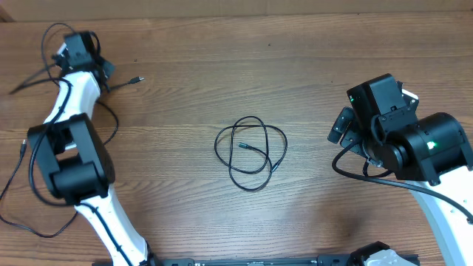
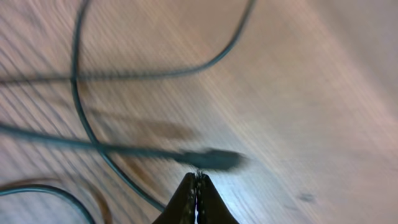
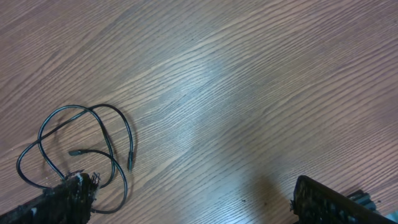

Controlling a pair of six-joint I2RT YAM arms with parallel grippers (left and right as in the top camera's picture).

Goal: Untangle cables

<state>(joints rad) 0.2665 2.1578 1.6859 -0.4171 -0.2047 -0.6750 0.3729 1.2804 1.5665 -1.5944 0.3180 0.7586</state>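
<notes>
Wood underneath, plastic on nearly everything else I can see from here.

The table (image 1: 185,96) is brown wood with a clear grain, smooth, and its soft satin sheen glares pale in my right wrist view. The coiled cable (image 1: 251,154) has a thin black jacket, smooth and slightly shiny. The left arm (image 1: 74,92) has glossy white shells and matt black plastic housings, and the right arm (image 1: 443,155) looks the same. The right gripper (image 3: 189,182) has black fingers (image 3: 62,199) with a rough, ridged face.
</notes>
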